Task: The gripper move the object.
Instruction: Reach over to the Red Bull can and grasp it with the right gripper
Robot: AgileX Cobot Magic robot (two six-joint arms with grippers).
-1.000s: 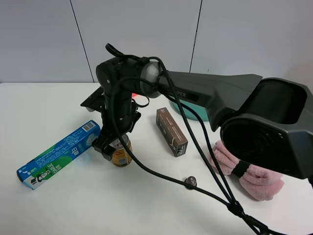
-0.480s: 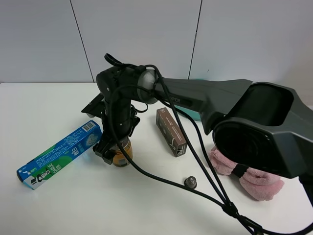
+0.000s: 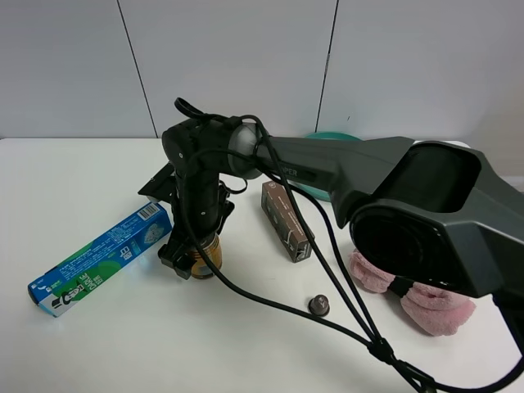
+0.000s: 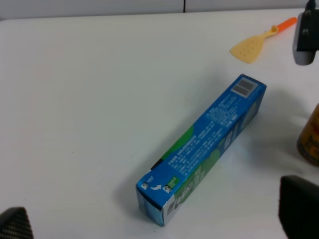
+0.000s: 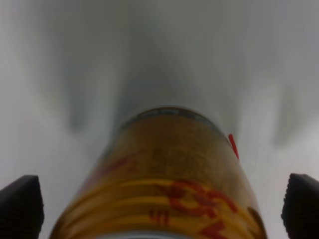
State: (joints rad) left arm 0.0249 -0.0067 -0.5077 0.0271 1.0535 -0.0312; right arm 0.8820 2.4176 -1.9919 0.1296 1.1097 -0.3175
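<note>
The golden-orange can [image 3: 205,255] stands upright on the white table, just right of a blue box. My right gripper [image 3: 190,259] reaches across from the right and is down over the can. In the right wrist view the can [image 5: 164,174] fills the middle, and the right gripper [image 5: 159,206] has one black fingertip [image 5: 20,204] on each side with thin gaps, so it is open around the can. My left gripper [image 4: 157,214] is open and empty, high over the table beside the blue box. The can's edge [image 4: 311,137] shows in the left wrist view.
A blue-green toothpaste box [image 3: 98,258] lies just left of the can and also shows in the left wrist view [image 4: 204,144]. A brown box [image 3: 286,219], a small dark capsule [image 3: 318,304], a pink towel [image 3: 409,291] and a teal bowl [image 3: 327,139] lie right. A yellow spatula [image 4: 254,45] lies farther back.
My right arm has sunk lower and its gripper has come down around the can. The can and the other things have not moved.
</note>
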